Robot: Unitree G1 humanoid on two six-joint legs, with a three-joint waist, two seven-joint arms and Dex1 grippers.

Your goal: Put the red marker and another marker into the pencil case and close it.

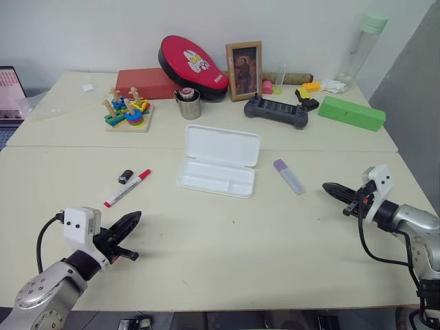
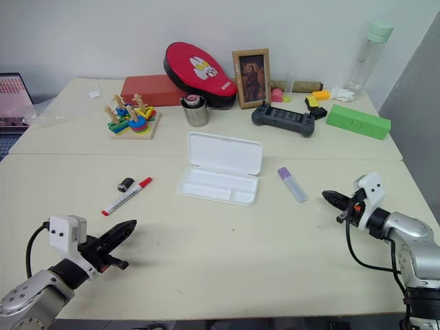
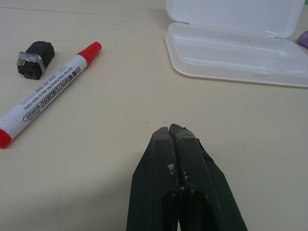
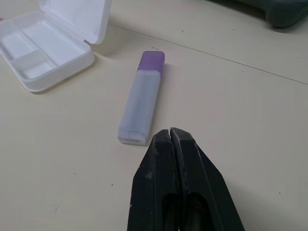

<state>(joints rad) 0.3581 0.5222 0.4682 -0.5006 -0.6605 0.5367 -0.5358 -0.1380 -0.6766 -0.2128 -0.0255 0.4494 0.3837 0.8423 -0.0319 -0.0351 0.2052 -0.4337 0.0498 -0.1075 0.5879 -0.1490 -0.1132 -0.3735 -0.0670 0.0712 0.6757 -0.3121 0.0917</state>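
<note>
I see the pencil case (image 1: 218, 165) lying open on the table (image 1: 227, 240), lid tilted up behind its divided tray, nothing inside. To the case's left lies the red marker (image 1: 127, 188), with a small black object (image 1: 126, 177) just beside its capped end. To the case's right lies the purple highlighter (image 1: 289, 176). My left gripper (image 3: 169, 131) sits near the red marker, fingers pressed together and empty. My right gripper (image 4: 170, 133) is just short of the highlighter, likewise closed on nothing.
</note>
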